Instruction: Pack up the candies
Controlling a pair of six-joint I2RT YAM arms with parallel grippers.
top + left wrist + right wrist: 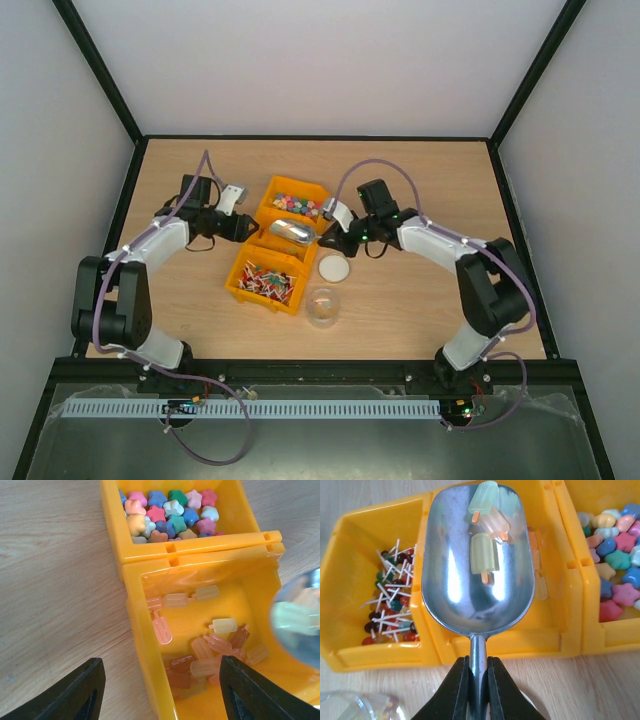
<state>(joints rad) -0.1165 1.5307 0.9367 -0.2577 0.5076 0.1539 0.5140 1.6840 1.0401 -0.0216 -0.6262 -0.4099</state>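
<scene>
Over the middle bin [545, 640], your right claw [478, 667] clenches the scoop [470, 595] with a few popsicle candies [482, 555] inside, so carry it level toward the jar [323, 307] on the bench [420, 320], left claw [161, 662] released alongside.

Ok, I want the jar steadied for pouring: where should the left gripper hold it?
Probably grip the clear jar across its round side wall, below the rim, coming from the near side. It stands upright with its mouth open, so a top grip would block pouring; a yellow bin crowds its left, the white lid lies behind.
</scene>
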